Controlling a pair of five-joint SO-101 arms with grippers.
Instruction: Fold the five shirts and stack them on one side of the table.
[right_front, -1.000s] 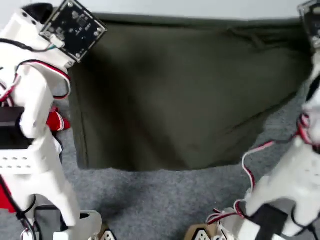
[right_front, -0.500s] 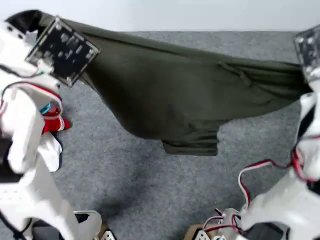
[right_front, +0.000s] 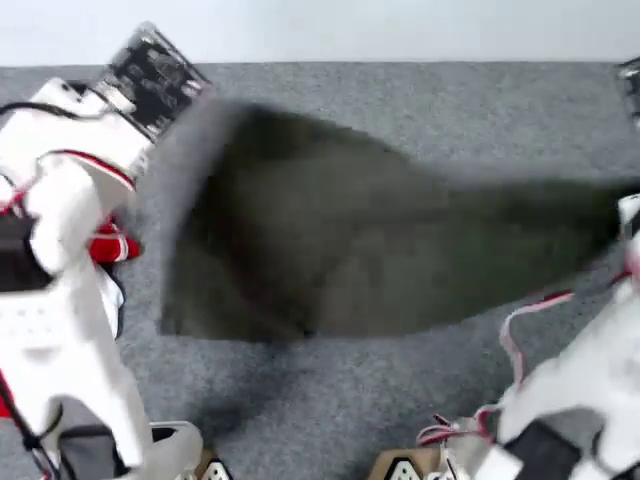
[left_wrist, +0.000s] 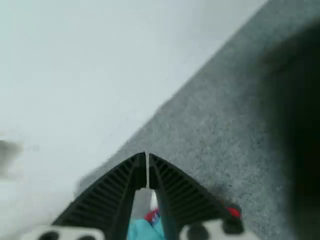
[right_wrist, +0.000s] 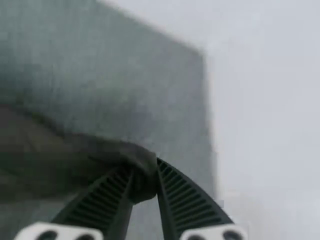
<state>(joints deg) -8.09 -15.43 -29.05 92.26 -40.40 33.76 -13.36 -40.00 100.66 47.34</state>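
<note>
One olive-green shirt (right_front: 380, 250) of soft, matte cloth lay spread in a broad, roughly triangular sheet over the middle of the table (right_front: 400, 90), tapering toward the right arm (right_front: 590, 370); its exact outline and folds could not be told. The table carried a grey, fine-grained, carpet-like cover, bordered at the far side by a smooth white surface (right_front: 300, 30). Two arms, both of white moulded plastic, stood one at each side. Two tools, each with black ribbed fingers tapering to a point. The right tool (right_wrist: 145, 182) was clenched on a bunched, rounded wad of the shirt (right_wrist: 60, 155), the cloth trailing away from it in a dark band above the grey cover. The left tool (left_wrist: 147, 160) was closed to a thin slit with nothing between its fingers, over bare grey table, the shirt (left_wrist: 300, 125) well off to one side. One dark square circuit board (right_front: 152, 75) sat on the left arm (right_front: 60, 260) and showed beside the shirt's far-left corner region from above. One red item (right_front: 112, 243) lay beside the left arm; what it was could not be told. One red-and-white cable (right_front: 525, 320) looped along the right arm.
</note>
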